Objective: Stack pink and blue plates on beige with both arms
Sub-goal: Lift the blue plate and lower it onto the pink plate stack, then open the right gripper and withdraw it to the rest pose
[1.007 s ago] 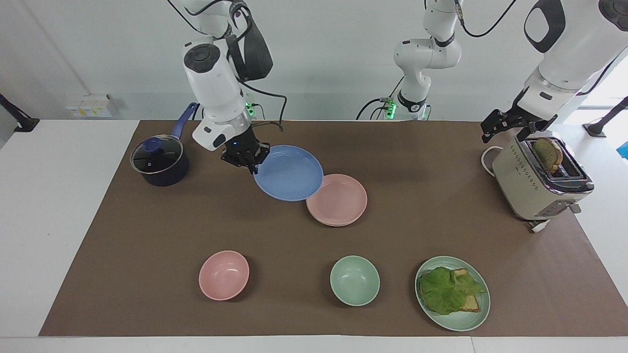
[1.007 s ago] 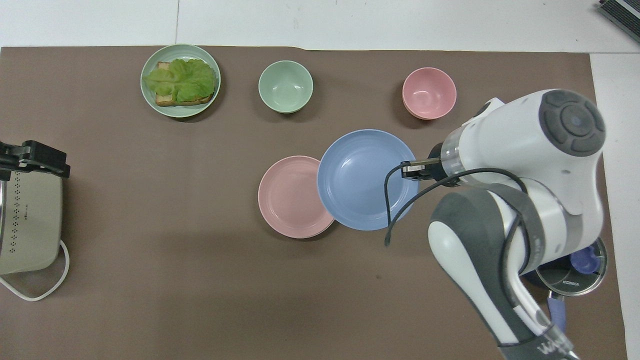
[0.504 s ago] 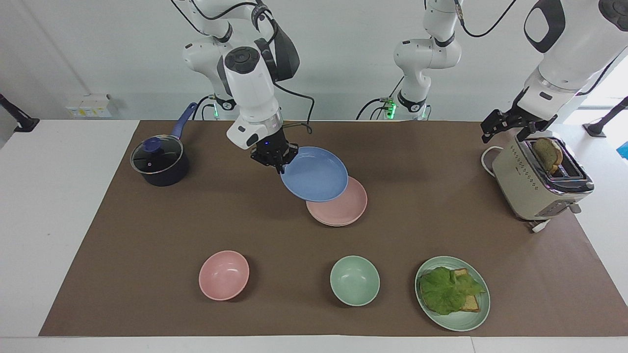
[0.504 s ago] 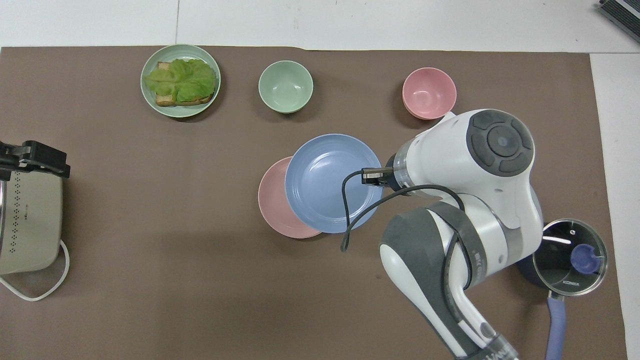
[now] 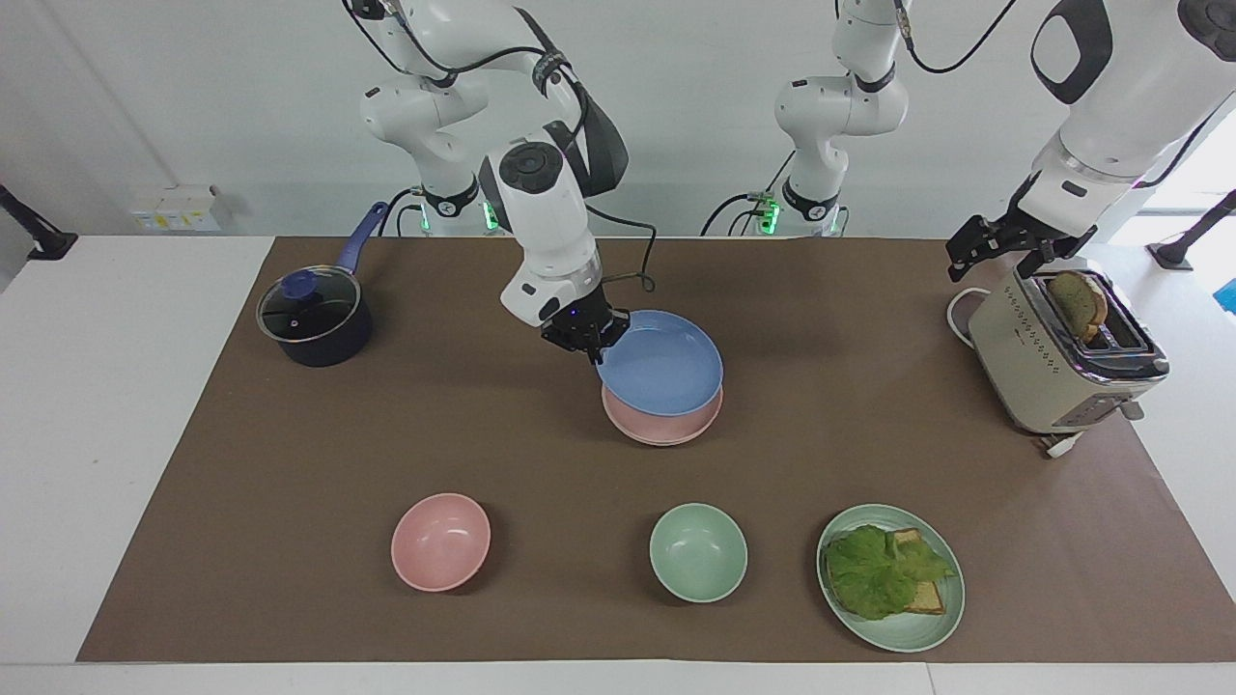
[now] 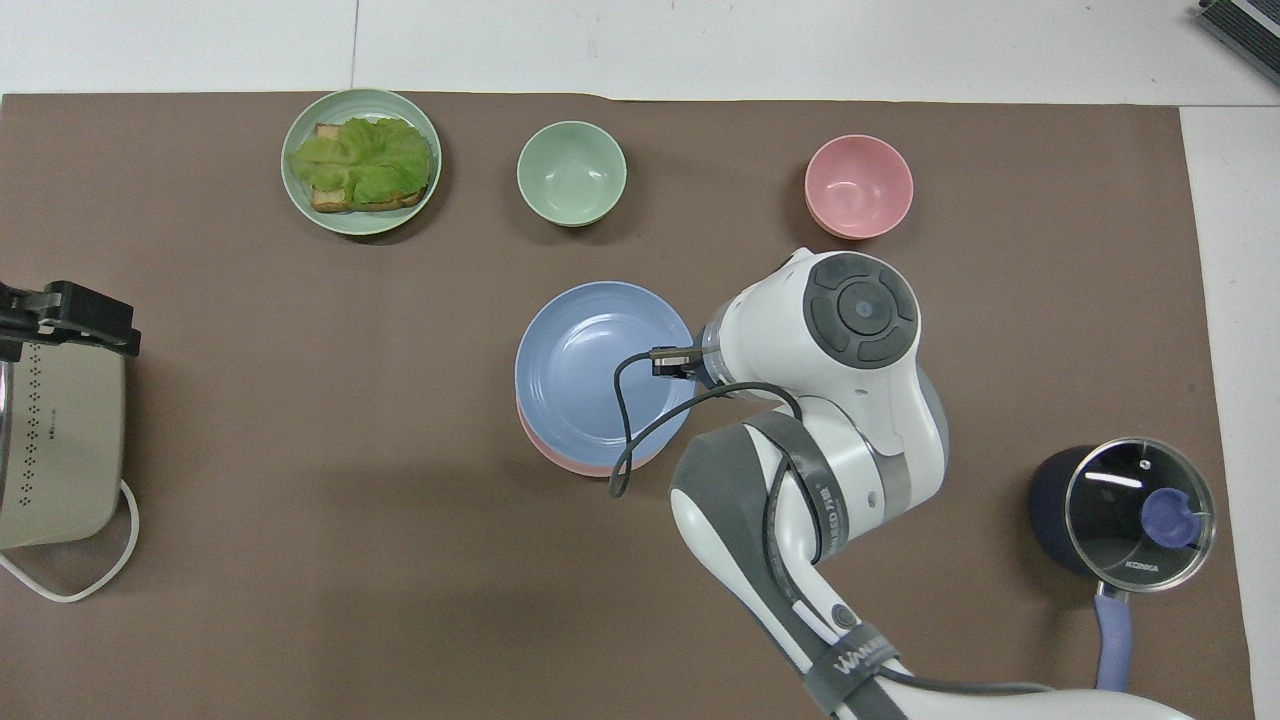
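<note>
Toaster (image 5: 1057, 362), pot (image 5: 314, 319) – well apart

A plain pale grey-white wall (image 5: 695, 116) rises along the robots' edge of the white counter (image 5: 106, 405), most of whose top lies under a flat matte brown mat (image 5: 386, 434). A small white box (image 5: 174, 207) is fixed low on the wall toward the right arm's end. Bright daylight comes from a window (image 5: 1202, 164) at the left arm's end, and the light elsewhere is even and soft.

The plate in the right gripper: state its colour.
Periwinkle blue plate, held by the right gripper over the pink plate; clearest in the overhead view.
</note>
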